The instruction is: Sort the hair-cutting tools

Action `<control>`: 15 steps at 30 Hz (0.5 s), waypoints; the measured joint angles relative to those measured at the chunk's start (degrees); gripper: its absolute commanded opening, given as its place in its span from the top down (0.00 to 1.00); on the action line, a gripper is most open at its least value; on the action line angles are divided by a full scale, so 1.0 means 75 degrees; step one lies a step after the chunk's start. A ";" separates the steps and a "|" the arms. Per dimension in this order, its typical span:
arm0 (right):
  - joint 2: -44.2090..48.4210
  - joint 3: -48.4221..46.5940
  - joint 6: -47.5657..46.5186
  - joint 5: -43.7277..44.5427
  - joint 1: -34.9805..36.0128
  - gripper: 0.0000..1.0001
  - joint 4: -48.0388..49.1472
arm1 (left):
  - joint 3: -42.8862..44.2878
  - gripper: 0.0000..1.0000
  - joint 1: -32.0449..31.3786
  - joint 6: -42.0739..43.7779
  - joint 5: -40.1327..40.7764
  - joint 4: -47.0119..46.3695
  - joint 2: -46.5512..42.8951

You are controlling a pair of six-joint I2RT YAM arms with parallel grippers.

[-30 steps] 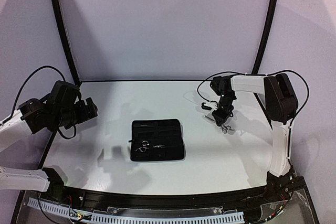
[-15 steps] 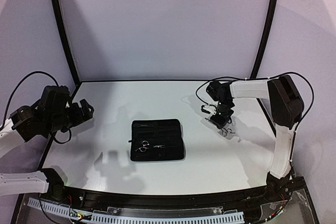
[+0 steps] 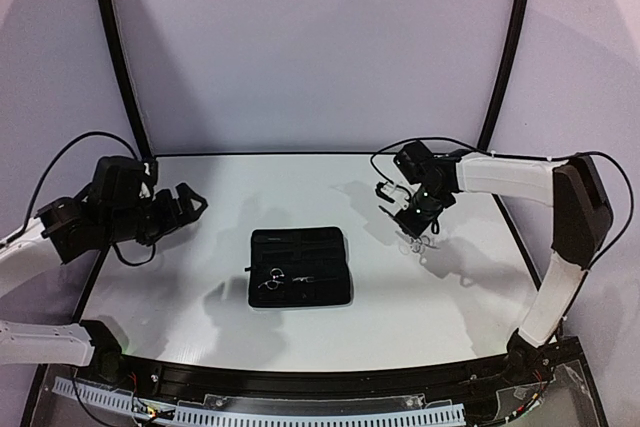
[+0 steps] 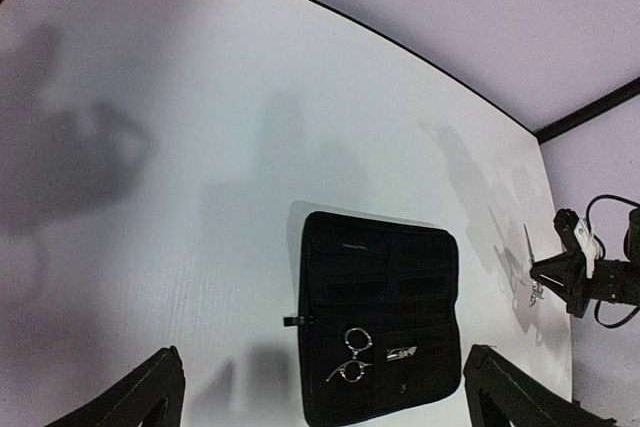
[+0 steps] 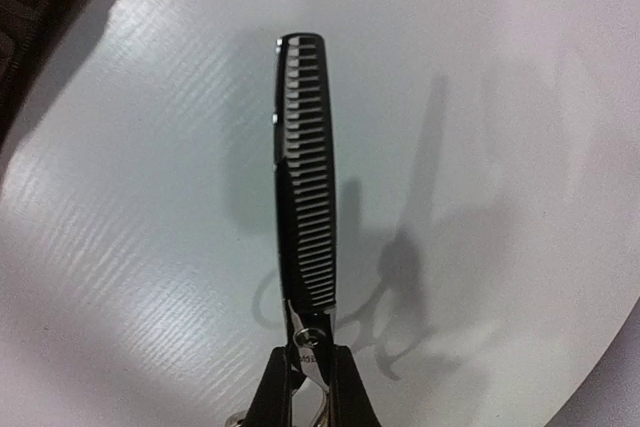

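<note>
Your right gripper (image 5: 310,387) clamps the thinning scissors (image 5: 305,197) near the pivot, lifted clear for the case (image 3: 300,267); your left gripper (image 3: 188,203) hangs wide open.

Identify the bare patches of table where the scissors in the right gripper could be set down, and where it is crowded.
Bare table lies between the case and the back wall, between the case and the arm bases, and left of the case toward the left gripper. Crowded: the case, holding one pair of scissors.
</note>
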State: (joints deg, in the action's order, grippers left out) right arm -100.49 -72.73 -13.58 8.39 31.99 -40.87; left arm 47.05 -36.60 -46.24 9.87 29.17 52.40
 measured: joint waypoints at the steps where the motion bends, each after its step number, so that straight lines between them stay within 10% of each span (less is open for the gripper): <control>1: 0.0097 0.0000 0.0047 -0.0028 0.0121 1.00 0.0073 | 0.0000 0.01 0.0000 0.0000 -0.0180 -0.0234 0.0150; 15: 0.0166 -0.1145 0.1067 0.0009 0.2397 1.00 0.0115 | 0.1439 0.15 -0.0466 -0.0723 -0.2511 -0.3151 0.4018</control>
State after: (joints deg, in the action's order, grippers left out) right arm -99.25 -81.32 -5.58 8.46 49.96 -40.01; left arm 57.84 -40.09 -51.67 -8.96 5.54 82.53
